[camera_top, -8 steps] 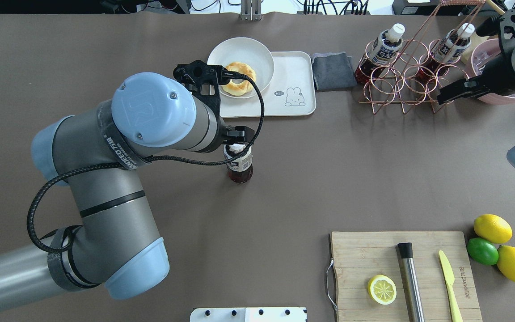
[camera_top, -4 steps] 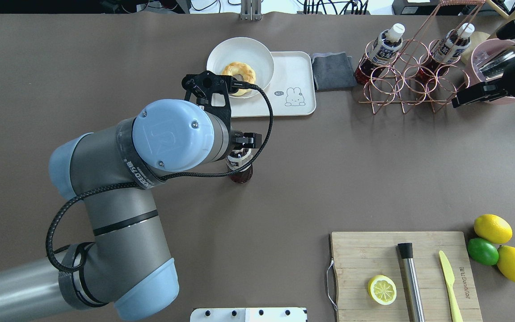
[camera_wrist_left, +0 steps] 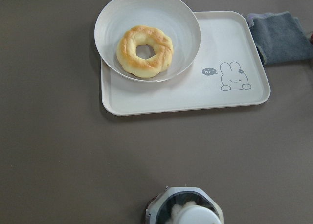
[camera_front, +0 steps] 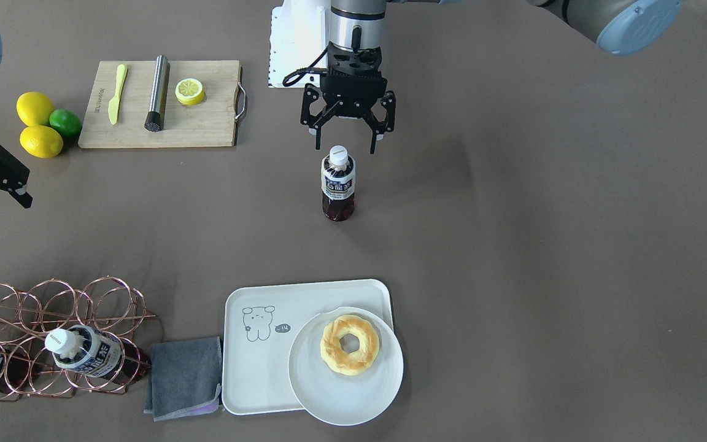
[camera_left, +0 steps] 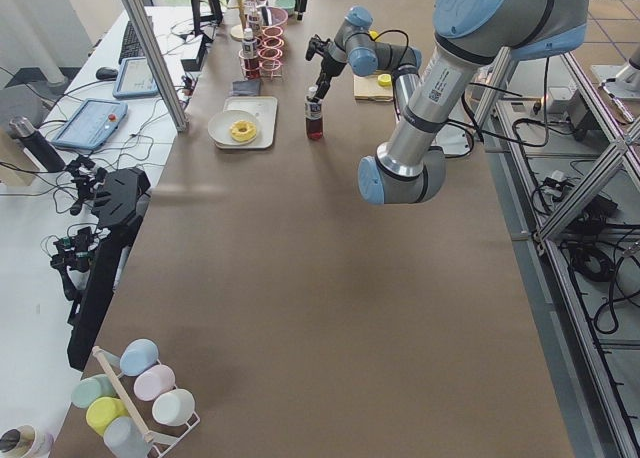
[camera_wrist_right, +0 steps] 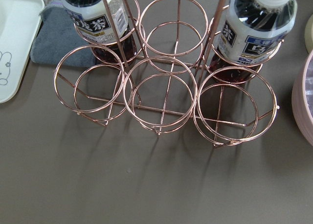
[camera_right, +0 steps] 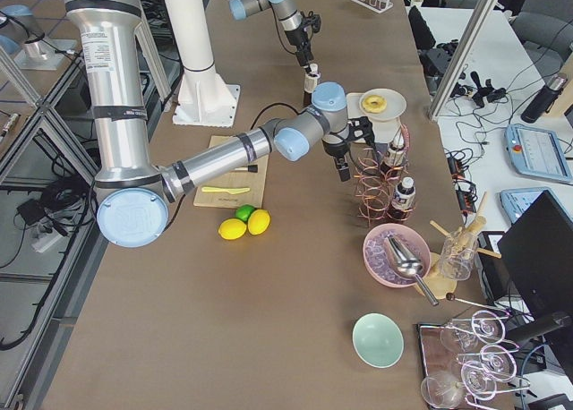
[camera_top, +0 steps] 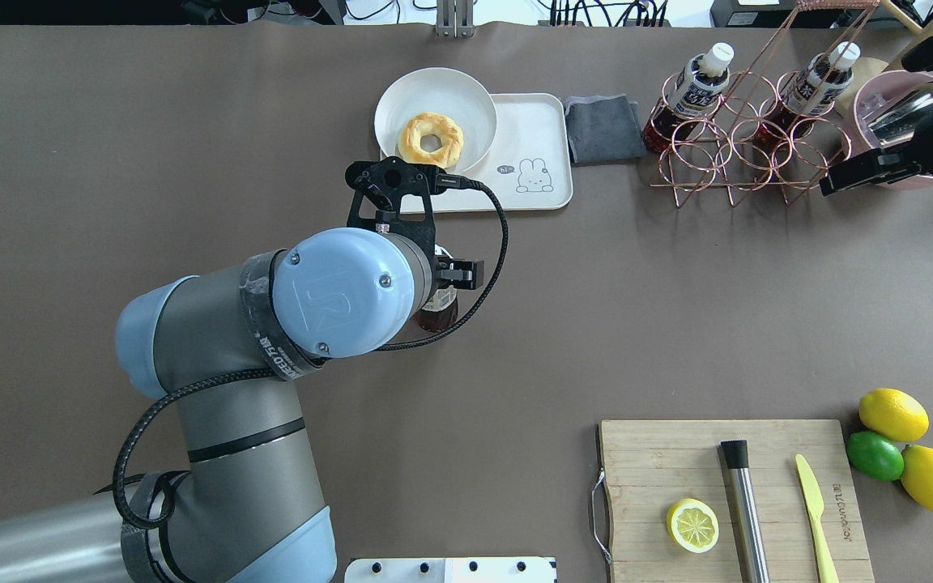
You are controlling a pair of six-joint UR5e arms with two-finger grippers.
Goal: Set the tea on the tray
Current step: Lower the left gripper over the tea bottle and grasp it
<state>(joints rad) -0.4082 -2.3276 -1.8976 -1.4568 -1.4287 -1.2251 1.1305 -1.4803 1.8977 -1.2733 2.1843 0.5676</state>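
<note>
Tea point(camera_front: 337, 184) short of tray point(camera_front: 255, 368) — doughnut plate point(camera_front: 341, 402) overlapping one end.

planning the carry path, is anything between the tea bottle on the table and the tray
Nothing visible: only bare table lies between the tea and the tray. On the tray, a plate with a doughnut takes the end nearest the bottle, leaving the rabbit-drawing end free.

Brown table point(camera_front: 513, 245) with upright tea point(camera_front: 337, 184), tray point(camera_front: 255, 368), grey cloth point(camera_front: 185, 374), copper rack point(camera_front: 53, 307), wooden board point(camera_front: 206, 123), lemons point(camera_front: 40, 141), lime point(camera_front: 65, 122)
</note>
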